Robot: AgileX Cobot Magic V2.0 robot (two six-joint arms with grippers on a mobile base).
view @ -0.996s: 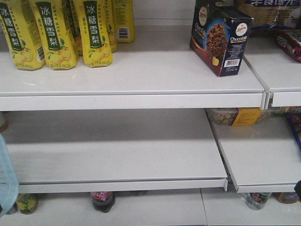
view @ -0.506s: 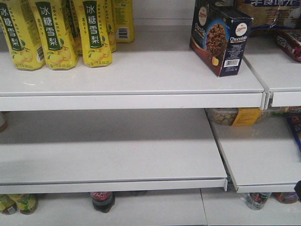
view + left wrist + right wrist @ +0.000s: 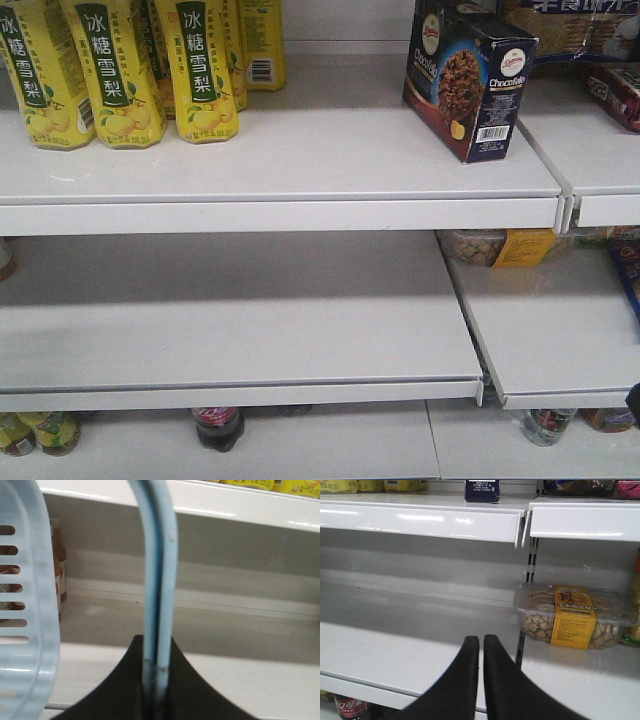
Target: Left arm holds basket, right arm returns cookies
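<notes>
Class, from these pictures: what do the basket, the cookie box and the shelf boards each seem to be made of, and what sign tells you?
Basket: moulded plastic, pale blue, slightly translucent, with slotted walls and a rounded glossy rim.
Cookie box: printed cardboard, by its sharp folded edges and flat printed faces.
Shelf boards: probably painted sheet metal, white and glossy with streaky highlights on a thin folded front lip; the material stays uncertain.

A shop: white retail shelves (image 3: 280,215) stocked with yellow drink bottles (image 3: 120,70)
</notes>
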